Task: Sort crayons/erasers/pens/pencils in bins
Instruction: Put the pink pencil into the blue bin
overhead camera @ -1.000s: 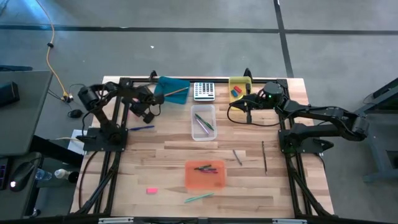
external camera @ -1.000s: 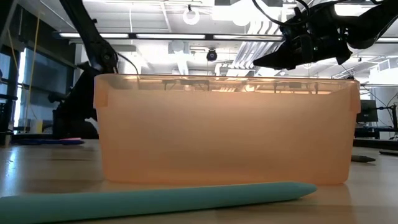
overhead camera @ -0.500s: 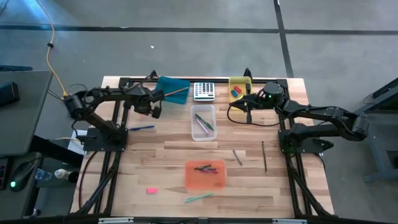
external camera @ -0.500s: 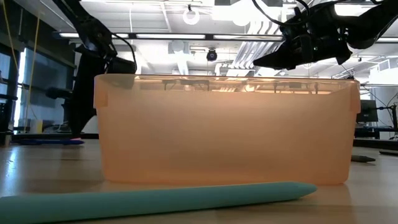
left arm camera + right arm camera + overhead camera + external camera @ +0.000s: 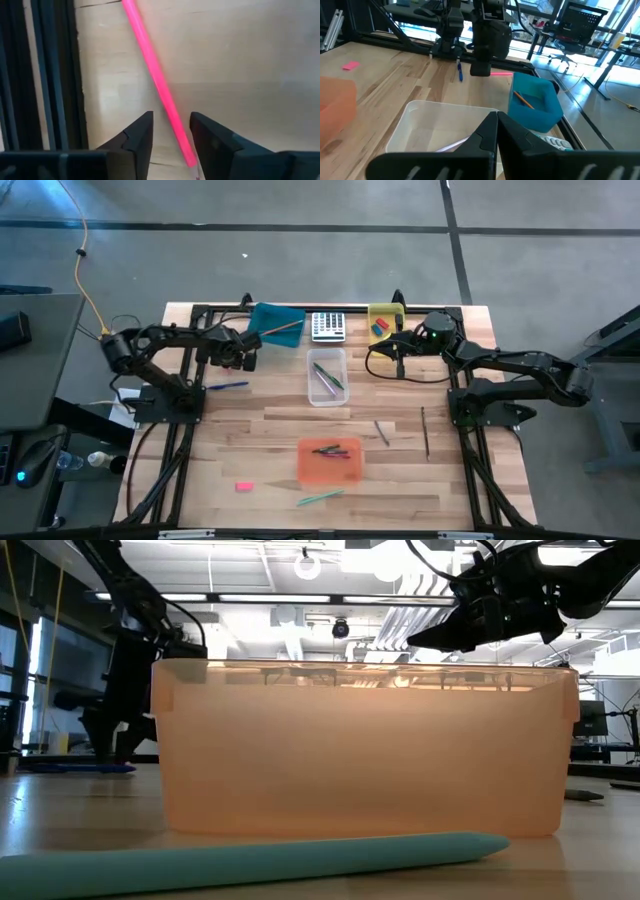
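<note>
1. The left gripper point(image 5: 170, 135) hovers at ten o'clock on the wooden table point(image 5: 260, 440), its fingers narrowly parted astride a thin pink pencil point(image 5: 155, 80) lying on the wood.
2. The right gripper point(image 5: 400, 358), fingers closed on nothing, hangs at one o'clock near the translucent yellow bin point(image 5: 385, 315).

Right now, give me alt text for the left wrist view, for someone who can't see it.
A bright pink pencil runs diagonally across the light wooden table, its lower end between the open fingers of the left gripper. Dark frame rails run along one edge.
</note>
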### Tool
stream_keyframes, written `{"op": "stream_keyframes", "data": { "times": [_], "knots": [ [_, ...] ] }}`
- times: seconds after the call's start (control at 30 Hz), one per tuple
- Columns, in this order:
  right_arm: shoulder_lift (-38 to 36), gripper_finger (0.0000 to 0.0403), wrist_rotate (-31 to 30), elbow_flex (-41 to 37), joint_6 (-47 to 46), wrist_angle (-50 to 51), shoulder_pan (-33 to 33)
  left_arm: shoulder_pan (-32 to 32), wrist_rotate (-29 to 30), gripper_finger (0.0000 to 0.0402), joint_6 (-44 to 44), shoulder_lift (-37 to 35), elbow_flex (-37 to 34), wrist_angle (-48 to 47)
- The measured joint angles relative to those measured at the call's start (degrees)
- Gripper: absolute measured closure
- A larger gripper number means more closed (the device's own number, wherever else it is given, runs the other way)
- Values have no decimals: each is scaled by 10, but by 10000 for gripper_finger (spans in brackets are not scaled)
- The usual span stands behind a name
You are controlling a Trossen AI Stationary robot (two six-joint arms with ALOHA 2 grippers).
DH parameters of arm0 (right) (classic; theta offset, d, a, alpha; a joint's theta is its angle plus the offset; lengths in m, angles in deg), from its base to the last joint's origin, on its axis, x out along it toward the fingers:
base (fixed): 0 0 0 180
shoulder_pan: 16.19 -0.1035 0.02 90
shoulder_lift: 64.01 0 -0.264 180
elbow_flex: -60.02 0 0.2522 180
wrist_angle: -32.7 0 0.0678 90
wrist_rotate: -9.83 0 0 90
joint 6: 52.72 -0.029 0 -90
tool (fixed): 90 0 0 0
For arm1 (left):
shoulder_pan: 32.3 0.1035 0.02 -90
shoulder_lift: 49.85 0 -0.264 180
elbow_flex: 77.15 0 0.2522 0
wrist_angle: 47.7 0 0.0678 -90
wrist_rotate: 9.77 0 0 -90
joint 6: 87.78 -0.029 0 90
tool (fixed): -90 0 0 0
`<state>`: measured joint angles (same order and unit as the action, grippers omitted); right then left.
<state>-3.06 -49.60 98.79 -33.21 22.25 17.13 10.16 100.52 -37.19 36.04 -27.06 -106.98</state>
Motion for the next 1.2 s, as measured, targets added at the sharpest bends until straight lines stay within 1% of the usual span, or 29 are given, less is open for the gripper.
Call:
{"op": "stream_keyframes", "data": {
  "times": [0.1,0.3,0.4,0.5,0.63,0.73,0.93,1.2],
  "knots": [
    [0,403,0,0,0,0,0,0,-8,294,-21,0,-5,6],
    [0,403,1,0,0,0,0,-4,-37,364,-108,0,-7,15],
    [0,403,1,0,0,0,0,-9,-36,391,-122,0,-7,9],
    [0,403,1,0,0,0,0,-10,-29,395,-129,-1,-7,5],
    [0,403,1,0,0,0,0,-10,-34,399,-149,-21,-10,-7],
    [0,403,1,0,0,0,0,-11,-56,401,-153,-50,-15,-28],
    [0,403,1,0,0,0,0,-10,-48,401,-163,-111,-13,-57],
    [0,403,1,0,-1,0,0,-10,-34,401,-204,-180,-12,-46]
  ]
}}
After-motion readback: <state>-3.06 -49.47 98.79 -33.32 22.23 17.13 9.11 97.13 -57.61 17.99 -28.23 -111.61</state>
